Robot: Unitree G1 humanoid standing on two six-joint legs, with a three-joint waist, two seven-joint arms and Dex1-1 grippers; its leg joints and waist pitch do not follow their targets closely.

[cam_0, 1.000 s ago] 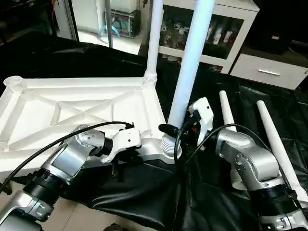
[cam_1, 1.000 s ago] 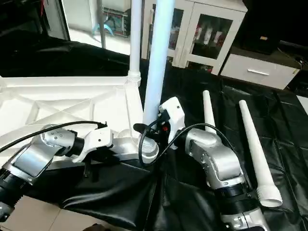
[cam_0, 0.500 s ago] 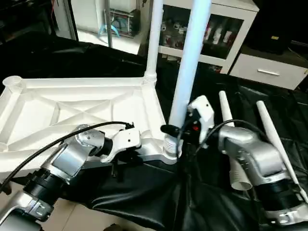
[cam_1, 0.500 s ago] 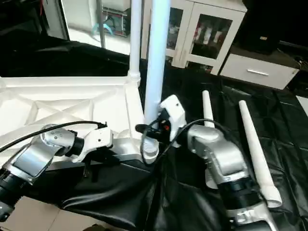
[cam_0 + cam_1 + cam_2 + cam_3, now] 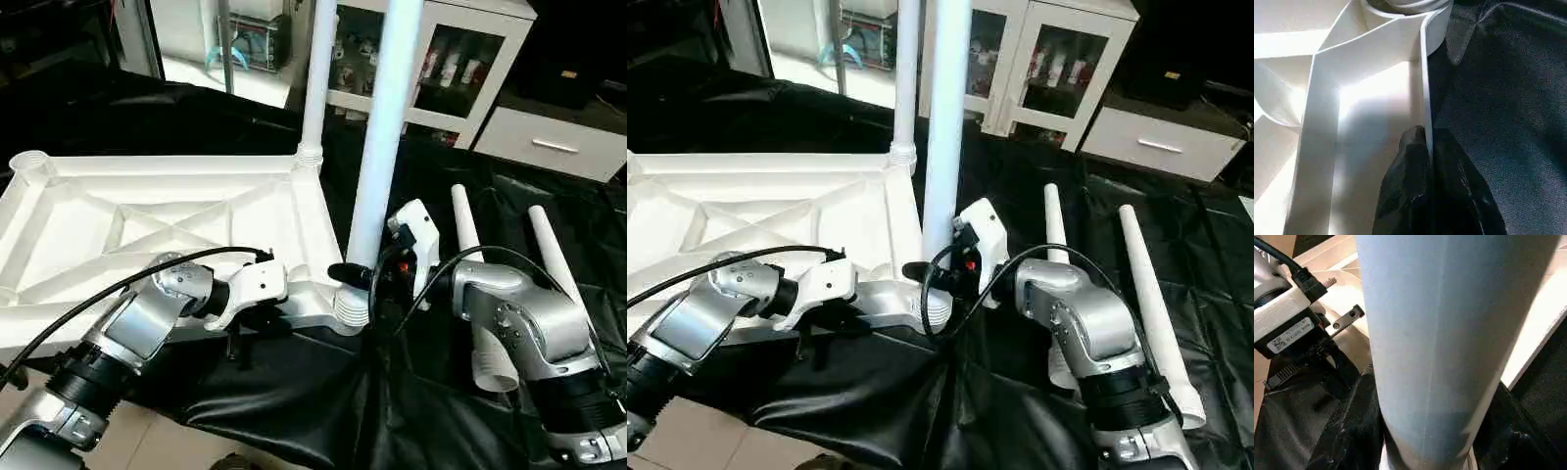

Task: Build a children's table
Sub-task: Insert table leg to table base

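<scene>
Seating of the second leg is judged to be the step in hand.

Head views: The tabletop is laid upside down on the black-draped work table, ribbed underside up. One fitted leg is seen upright in the far corner socket. A second leg is stood upright in the near corner socket, close to the table's front edge. The right gripper is set low against this leg, just above the socket; one dark finger is seen reaching round its near side. The left gripper is placed on the tabletop's near rim, beside the same socket. Two spare legs are laid side by side on the cloth, one passing under the right arm, the other to its right.

Left wrist view: The left gripper's two fingers are pressed together on the thin rim wall, one on each side, the socket lying just beyond.

Right wrist view: The leg is seen close, with dark fingers wrapped about its lower shaft, pinching it.

Next move, as judged: the leg must be pressed or turned fully home while the rim is held steady, then released, and a spare leg fetched.
</scene>
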